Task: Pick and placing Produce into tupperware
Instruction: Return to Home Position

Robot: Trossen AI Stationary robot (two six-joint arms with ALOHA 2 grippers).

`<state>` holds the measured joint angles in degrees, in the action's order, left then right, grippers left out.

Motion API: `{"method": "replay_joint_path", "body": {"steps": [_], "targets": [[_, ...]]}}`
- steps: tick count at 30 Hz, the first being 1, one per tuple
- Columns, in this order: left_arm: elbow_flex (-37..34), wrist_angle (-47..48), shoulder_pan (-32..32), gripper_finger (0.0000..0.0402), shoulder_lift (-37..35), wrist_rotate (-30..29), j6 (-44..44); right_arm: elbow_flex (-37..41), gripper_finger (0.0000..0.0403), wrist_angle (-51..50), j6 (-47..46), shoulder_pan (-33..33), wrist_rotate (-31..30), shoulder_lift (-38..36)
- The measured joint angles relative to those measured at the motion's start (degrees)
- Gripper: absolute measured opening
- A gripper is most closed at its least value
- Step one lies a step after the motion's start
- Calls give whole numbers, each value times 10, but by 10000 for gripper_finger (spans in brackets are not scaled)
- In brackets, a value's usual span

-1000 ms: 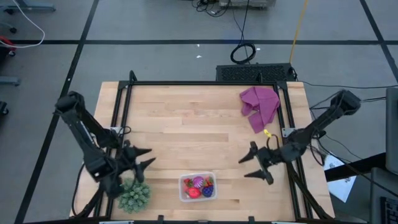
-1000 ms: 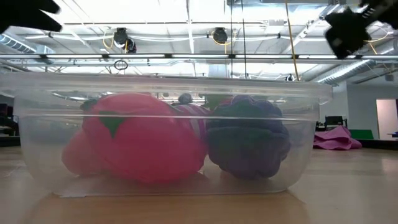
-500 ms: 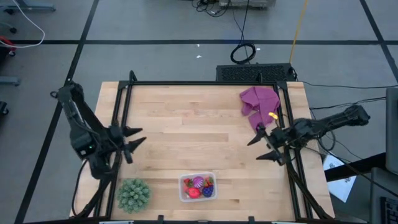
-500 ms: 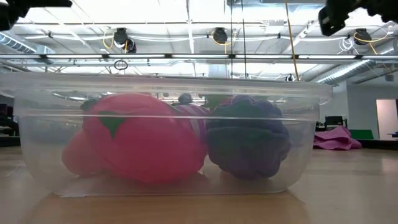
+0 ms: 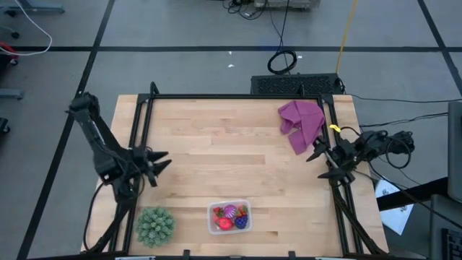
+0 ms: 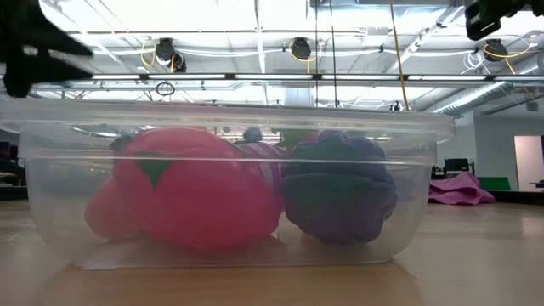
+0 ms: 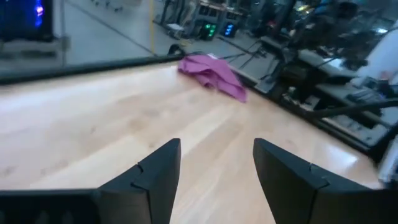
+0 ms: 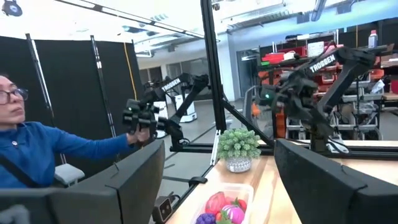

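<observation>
Logged near table's (image 5: 216, 144) front edge: clear round-cornered plastic tupperware (image 5: 211, 220), filled with smooth red strawberry (image 6: 195, 204), knobbly purple grape bunch (image 6: 340, 195). Found partly open, empty: left gripper (image 5: 160, 167), right gripper (image 5: 315, 166), at opposite sides.

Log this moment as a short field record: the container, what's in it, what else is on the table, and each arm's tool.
container: clear plastic rectangular box, at the near edge of the wooden table
contents: red toy strawberry, magenta ball, dark purple grape bunch
loose produce on the table: none visible
other items: spiky green potted plant beside the box, on the left arm's side; purple cloth at the far right corner
left tool: open, empty, over the table's left edge
right tool: open, empty, at the table's right edge near the cloth
</observation>
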<state>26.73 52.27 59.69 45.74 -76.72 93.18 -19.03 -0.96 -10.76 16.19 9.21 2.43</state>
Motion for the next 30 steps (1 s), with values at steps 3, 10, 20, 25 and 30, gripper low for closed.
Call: {"method": "replay_joint_path", "body": {"steps": [3, 10, 20, 25, 30], "targets": [[-51, -105, -44, 207, 0, 29, -59, 0, 295, -3, -4, 0, -5, 2], [-75, -243, -218, 207, -5, 119, -276, 0, 295, -4, -5, 0, -49, 16], [-99, -525, -465, 207, -57, 334, -669, 0, 295, -35, -4, 0, -47, 17], [-188, -675, -575, 207, -90, 504, -742, 0, 295, -62, -11, 0, -47, 6], [-220, -678, -626, 207, -121, 546, -753, 0, 295, -75, -1, 0, -46, -17]]}}
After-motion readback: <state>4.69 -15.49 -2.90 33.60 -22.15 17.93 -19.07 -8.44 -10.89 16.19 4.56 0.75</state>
